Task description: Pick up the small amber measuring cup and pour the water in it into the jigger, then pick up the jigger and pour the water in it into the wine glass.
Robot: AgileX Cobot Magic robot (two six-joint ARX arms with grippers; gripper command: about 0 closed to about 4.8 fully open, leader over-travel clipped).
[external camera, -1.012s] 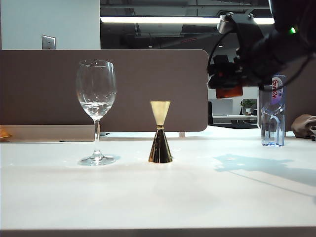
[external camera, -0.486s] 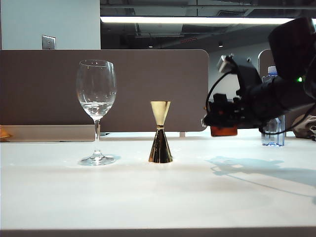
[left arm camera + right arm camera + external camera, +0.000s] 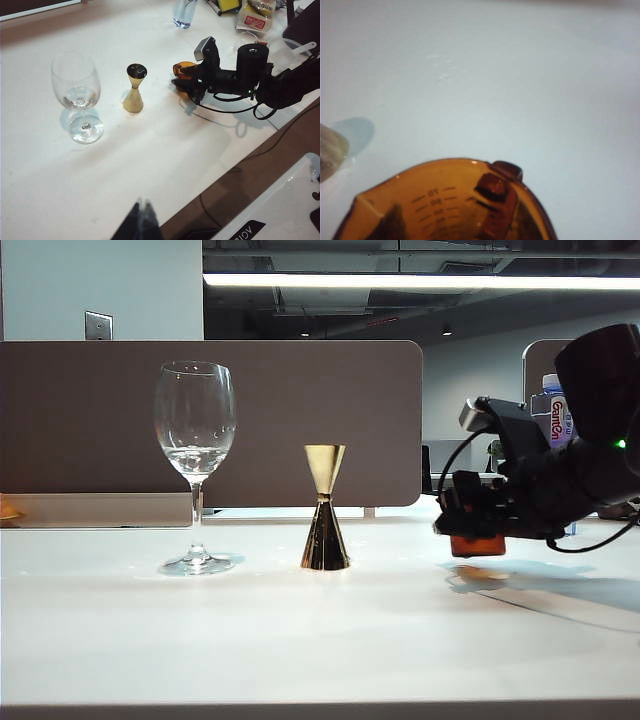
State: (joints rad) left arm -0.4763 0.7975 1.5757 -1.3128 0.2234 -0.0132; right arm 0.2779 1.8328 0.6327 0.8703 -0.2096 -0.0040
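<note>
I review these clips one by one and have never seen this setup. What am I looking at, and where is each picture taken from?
It is a two-armed robot at a white table. One camera faces the table; one sits on each wrist. On the table stand a wine glass holding a little water and a gold jigger. The right gripper, low at the right, is shut on the small amber measuring cup, which shows at the bottom of its wrist view. The left gripper hangs apart near the table's front edge; its state is unclear. A plastic bottle stands behind.

The right gripper (image 3: 470, 530) holds the small amber measuring cup (image 3: 477, 544) just above the desk (image 3: 300, 640); the jigger (image 3: 325, 508) stands to its left, the wine glass (image 3: 195, 465) farther left.
</note>
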